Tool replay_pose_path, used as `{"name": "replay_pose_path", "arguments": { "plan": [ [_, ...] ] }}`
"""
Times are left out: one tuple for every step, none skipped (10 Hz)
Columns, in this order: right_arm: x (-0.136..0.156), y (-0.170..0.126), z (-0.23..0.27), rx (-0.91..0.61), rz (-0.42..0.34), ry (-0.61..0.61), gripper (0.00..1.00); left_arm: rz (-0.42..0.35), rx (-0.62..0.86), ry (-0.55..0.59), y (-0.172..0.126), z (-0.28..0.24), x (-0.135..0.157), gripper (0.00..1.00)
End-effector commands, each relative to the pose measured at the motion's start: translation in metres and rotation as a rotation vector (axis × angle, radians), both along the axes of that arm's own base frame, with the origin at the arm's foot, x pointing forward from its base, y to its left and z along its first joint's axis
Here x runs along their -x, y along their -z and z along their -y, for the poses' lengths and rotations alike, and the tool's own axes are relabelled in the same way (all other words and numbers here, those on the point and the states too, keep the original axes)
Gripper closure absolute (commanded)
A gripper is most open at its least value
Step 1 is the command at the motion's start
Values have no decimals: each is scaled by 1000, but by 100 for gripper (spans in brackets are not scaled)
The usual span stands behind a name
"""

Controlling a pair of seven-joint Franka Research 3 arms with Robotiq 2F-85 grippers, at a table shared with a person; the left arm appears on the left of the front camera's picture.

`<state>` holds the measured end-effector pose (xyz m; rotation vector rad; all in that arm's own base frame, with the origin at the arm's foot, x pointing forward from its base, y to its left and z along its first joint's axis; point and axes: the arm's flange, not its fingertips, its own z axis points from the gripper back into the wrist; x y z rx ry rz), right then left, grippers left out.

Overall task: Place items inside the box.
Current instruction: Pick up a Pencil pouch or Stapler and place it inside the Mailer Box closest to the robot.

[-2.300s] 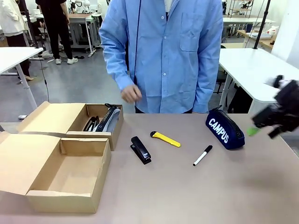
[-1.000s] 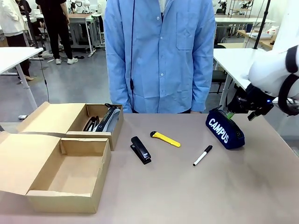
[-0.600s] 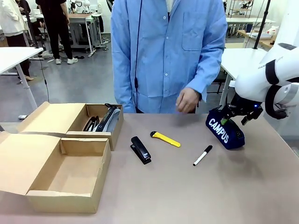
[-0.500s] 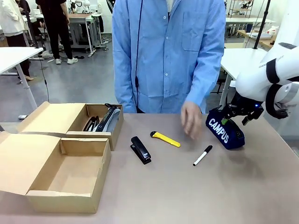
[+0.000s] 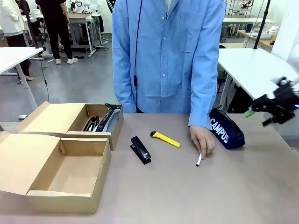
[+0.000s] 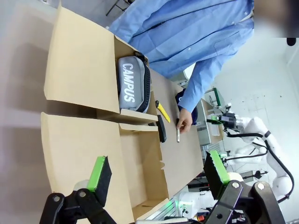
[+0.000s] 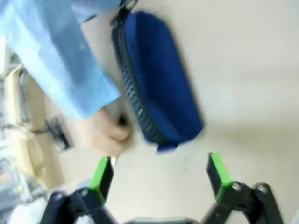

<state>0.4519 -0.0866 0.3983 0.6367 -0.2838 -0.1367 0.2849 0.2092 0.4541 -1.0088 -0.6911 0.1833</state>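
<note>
Left end effector (image 6: 158,170) hangs open over the empty near box (image 5: 63,201). The grey pouch (image 6: 131,84) lies in the far box (image 5: 117,128). A stapler (image 5: 140,150) and yellow knife (image 5: 165,139) wait on the tabletop (image 5: 224,196). The person's hand (image 5: 203,140) has come down on the marker pen (image 5: 199,159), and the right end effector (image 5: 259,116) has backed away from the navy pouch (image 5: 226,130), open and empty. It is likely yielding this turn.

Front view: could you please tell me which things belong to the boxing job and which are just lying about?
Job: navy pouch, marker pen, yellow utility knife, black stapler, near box, far box.
Lying about: right white table, left white table.
</note>
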Motion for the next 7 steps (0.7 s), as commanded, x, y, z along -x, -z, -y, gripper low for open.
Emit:
{"name": "replay_pose_path", "arguments": {
  "plan": [
    [22,36,68,-438,-80,-72,0,33,9,2,2,1,-1,0],
    [31,53,92,-599,-50,-154,0,33,9,2,2,1,-1,0],
    [36,71,111,-723,-23,-185,0,33,9,2,2,1,-1,0],
    [40,89,123,-800,-19,-133,0,33,9,2,2,1,-1,0],
    [41,99,125,-809,-4,-136,0,33,9,2,2,1,-1,0],
    [42,103,125,-804,-6,-115,0,33,9,2,2,1,-1,0],
    [41,103,124,-790,-3,-106,0,33,9,2,2,1,-1,0]
  ]
}}
